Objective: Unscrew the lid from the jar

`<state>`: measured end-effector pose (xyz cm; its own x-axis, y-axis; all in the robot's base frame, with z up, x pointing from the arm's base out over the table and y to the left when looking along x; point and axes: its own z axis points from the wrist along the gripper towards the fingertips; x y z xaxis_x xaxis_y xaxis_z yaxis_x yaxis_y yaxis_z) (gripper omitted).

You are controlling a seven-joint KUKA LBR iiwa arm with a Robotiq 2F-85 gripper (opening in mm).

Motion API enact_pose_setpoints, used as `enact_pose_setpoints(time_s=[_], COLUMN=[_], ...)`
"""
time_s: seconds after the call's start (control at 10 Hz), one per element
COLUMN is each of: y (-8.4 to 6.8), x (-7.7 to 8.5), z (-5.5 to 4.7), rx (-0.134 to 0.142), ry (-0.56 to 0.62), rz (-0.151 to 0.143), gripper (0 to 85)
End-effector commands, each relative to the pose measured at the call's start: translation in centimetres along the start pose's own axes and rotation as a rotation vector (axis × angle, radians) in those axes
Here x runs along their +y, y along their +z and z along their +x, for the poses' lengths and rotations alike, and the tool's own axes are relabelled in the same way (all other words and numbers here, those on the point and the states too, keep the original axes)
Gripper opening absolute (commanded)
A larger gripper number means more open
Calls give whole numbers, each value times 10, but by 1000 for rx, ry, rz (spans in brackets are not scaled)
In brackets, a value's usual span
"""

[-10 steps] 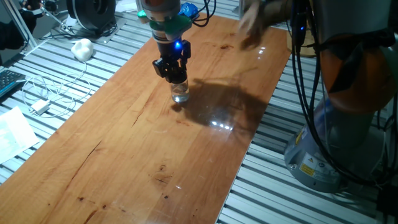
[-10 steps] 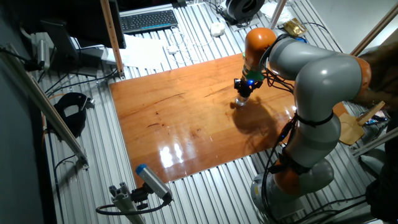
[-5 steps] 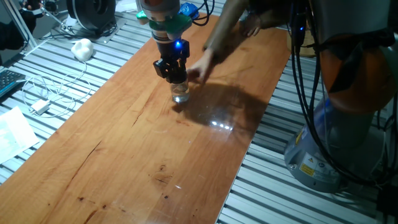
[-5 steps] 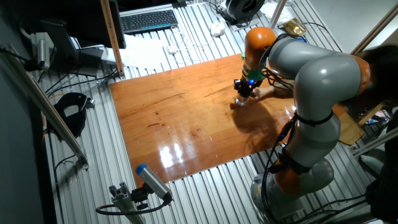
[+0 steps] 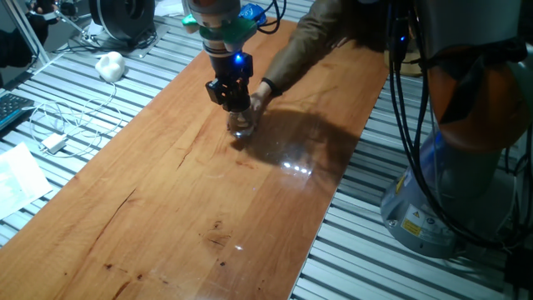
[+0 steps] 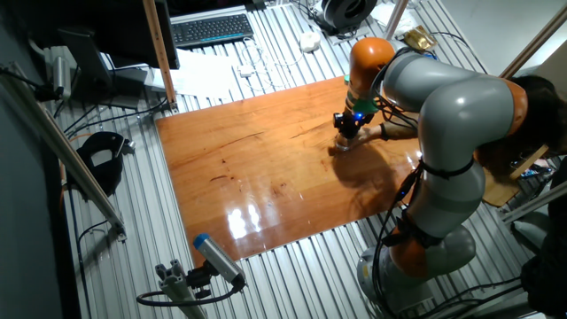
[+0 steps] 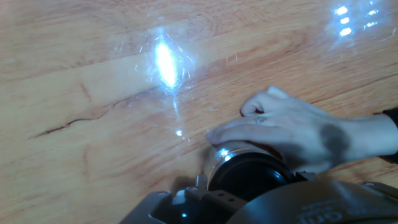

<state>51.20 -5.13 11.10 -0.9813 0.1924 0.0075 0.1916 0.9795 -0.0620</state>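
You're seeing the gripper (image 5: 232,103) sitting straight down over the lid (image 7: 249,176), and from the fixed views it's looking clamped on that black cap, though the hand view isn't showing the fingers clearly. The jar (image 5: 241,123) is standing upright on the wooden table (image 5: 183,192), near its far end. A person's hand (image 7: 292,134) is wrapping around the glass, probably bracing it so the body isn't spinning with the cap.

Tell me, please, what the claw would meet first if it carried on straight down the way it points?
The claw points straight down at the lid, which sits on the jar. It looks already at the lid, so that comes first; a person's hand grips the jar just below.
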Motion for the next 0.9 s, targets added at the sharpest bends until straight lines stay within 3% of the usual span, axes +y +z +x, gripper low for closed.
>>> enact_pose_setpoints(time_s=[0.0, 0.1, 0.5, 0.8], y=[0, 0, -2, -1], x=[0, 0, 3, 2], z=[0, 0, 0, -2], rx=[0, 0, -1, 6], ry=[-11, -37, -124, -102], rz=[-6, -17, 7, 12], gripper=[340, 340, 340, 340])
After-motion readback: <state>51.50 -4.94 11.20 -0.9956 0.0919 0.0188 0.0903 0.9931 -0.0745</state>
